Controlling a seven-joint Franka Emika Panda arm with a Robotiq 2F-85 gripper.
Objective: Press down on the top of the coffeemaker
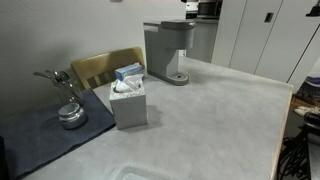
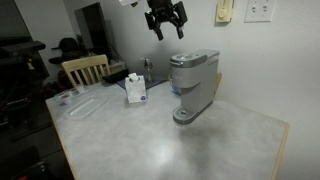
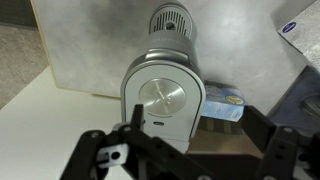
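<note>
Arm cropped by the top edge in an exterior view, only gripper (image 2: 166, 30) visible, jaws released, empty | grey boxy coffeemaker (image 2: 192, 82), darker flat top, round silver drip tray, stands on worktop (image 2: 130, 140) below gripper, untouched | to its left: tissue box, then wooden chair
</note>
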